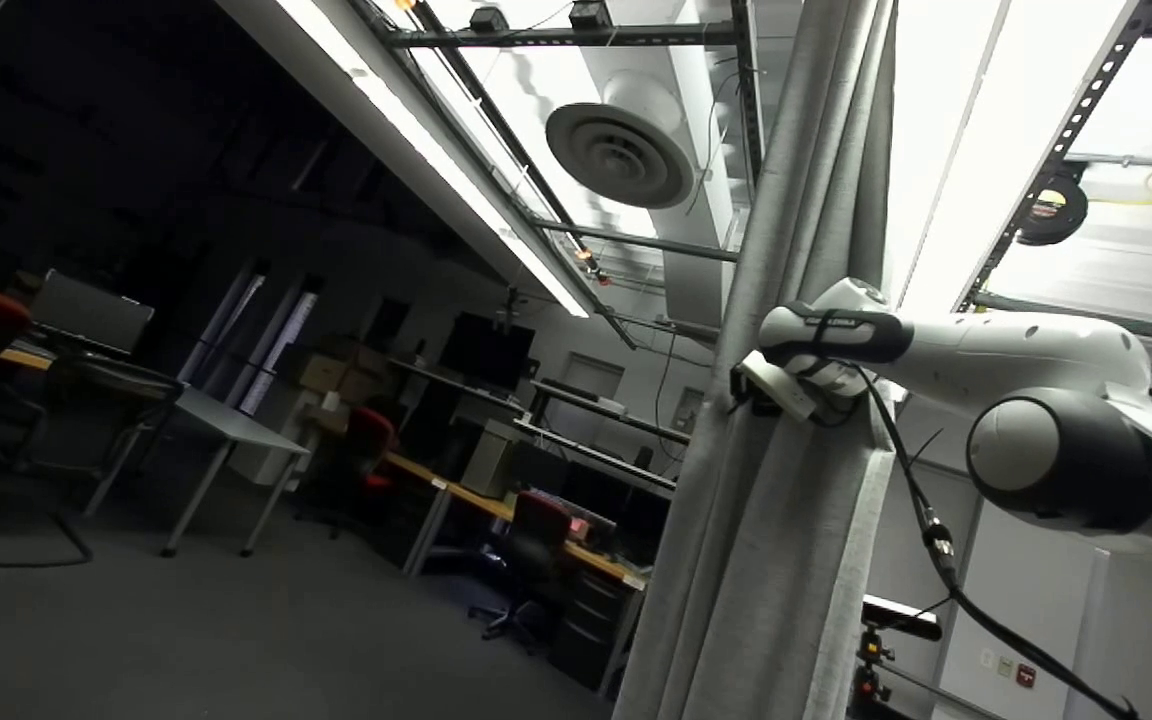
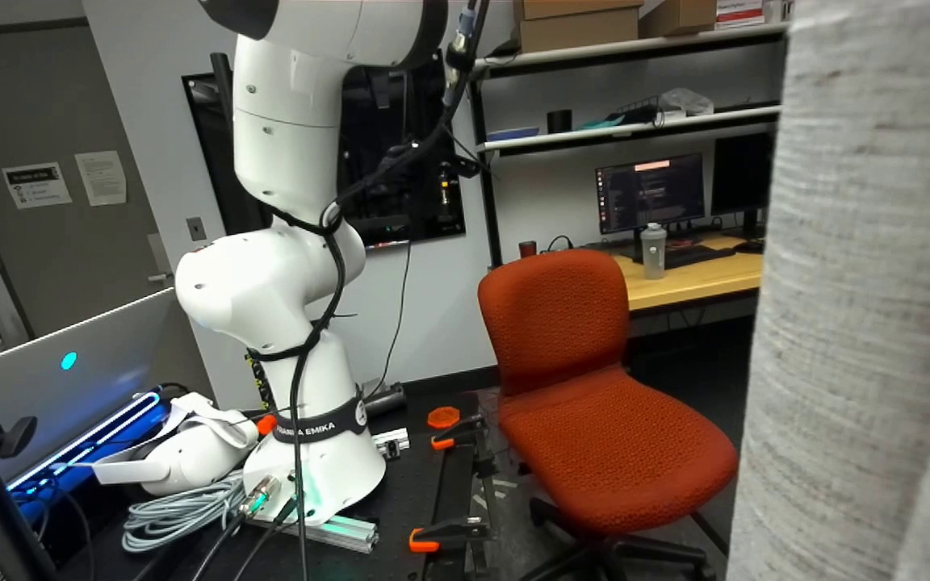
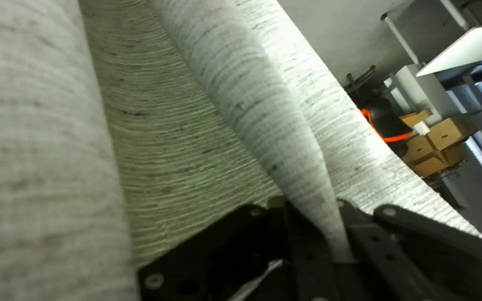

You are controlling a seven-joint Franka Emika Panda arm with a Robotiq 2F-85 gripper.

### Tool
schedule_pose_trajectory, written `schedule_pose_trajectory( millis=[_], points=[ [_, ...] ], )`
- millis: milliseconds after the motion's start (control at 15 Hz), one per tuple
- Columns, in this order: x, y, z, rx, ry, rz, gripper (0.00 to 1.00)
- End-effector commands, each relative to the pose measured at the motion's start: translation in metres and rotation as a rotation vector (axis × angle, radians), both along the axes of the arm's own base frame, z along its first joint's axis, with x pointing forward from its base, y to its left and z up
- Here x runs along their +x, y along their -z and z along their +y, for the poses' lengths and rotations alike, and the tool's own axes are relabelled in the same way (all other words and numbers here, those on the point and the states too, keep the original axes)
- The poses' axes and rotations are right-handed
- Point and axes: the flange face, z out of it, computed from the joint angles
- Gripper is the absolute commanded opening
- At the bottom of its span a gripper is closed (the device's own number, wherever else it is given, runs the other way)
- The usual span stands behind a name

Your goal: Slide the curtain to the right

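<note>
The hand (image 3: 319, 221) pinches a fold of the curtain (image 3: 262, 108), how deeply is hard to tell, so draw it rightward slowly and evenly lest it slip out.

A robotics lab: robot arm (image 2: 259, 278), headset (image 2: 194, 458), monitor (image 2: 649, 192), desk (image 2: 695, 279).

I see the curtain (image 2: 869, 290) and arm (image 2: 259, 270) cut off in an exterior view. I can't read the right-hand notice (image 2: 101, 178).
</note>
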Motion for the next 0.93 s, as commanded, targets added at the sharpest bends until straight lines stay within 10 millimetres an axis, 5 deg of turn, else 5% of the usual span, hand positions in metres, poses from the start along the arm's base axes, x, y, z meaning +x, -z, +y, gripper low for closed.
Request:
schedule_pose_trajectory(
  millis=[0, 267, 467, 600, 800, 867],
  points=[
    [0.063, 0.019, 0.068, 0.025, -0.115, 0.057, 0.01],
    [0.116, 0.024, 0.194, 0.068, -0.381, 0.055, 0.01],
    [0.133, 0.023, 0.273, 0.069, -0.557, 0.070, 0.01],
    [0.135, 0.020, 0.306, 0.062, -0.637, 0.089, 0.01],
    [0.131, 0.018, 0.328, 0.067, -0.691, 0.123, 0.01],
    [0.127, 0.018, 0.330, 0.066, -0.694, 0.146, 0.29]
  ],
)
